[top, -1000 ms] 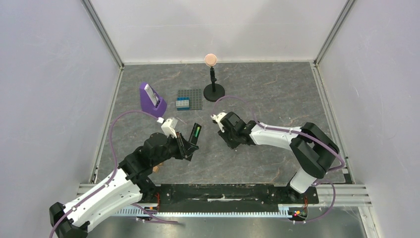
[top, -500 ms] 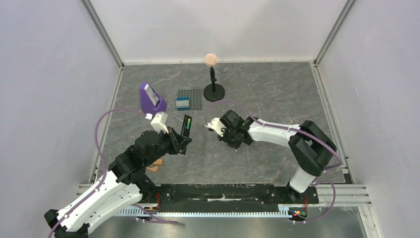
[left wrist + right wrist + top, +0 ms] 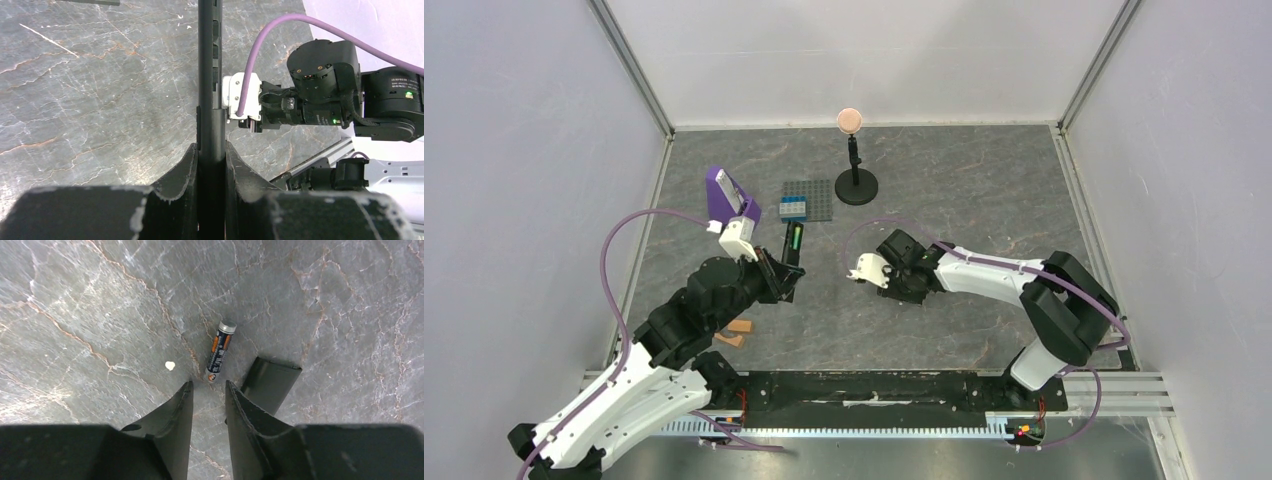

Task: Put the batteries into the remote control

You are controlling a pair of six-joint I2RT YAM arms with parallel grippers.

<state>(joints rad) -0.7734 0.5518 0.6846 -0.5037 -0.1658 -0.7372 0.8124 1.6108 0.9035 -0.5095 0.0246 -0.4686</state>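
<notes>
Black slim remote control (image 3: 210,75) — gripped by left end effector (image 3: 210,157); right end effector (image 3: 209,386) ajar, empty.

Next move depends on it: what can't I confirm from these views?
The remote control recess: left wrist sees it edge-on in the left gripper; top view too small to judge how the green battery sits.
The loose battery: clear in right wrist view only; the right arm hides it from above.
</notes>
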